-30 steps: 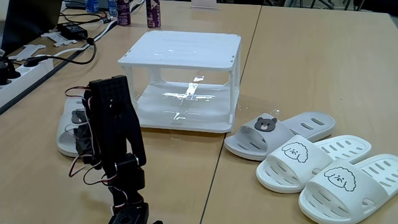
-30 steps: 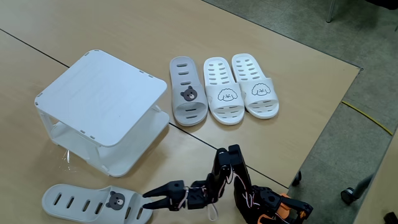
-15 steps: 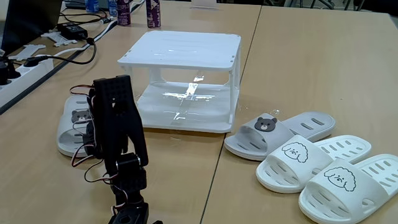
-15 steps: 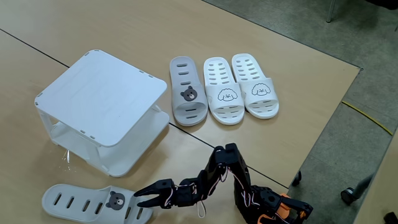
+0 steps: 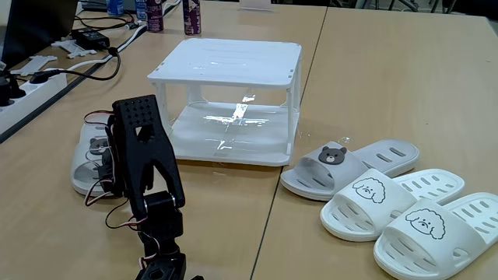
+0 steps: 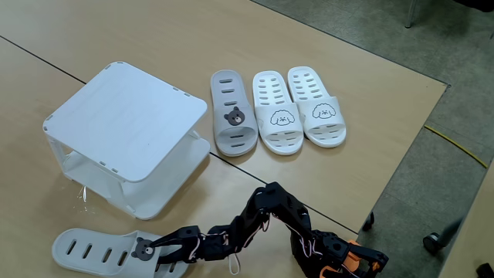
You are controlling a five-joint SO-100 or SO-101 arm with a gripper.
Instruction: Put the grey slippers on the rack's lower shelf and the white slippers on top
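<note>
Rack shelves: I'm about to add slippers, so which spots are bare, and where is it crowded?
Both the rack's top and its lower shelf are bare. Crowded: three slippers side by side right of it, white slippers included, and the fingers at the lone grey slipper.

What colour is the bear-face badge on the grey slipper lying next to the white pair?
Dark brown, clearest in a fixed view on the grey slipper.

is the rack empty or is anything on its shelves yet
Empty. In both fixed views the rack shows bare shelves; the lower shelf holds only glare, and all four slippers lie on the table.
</note>
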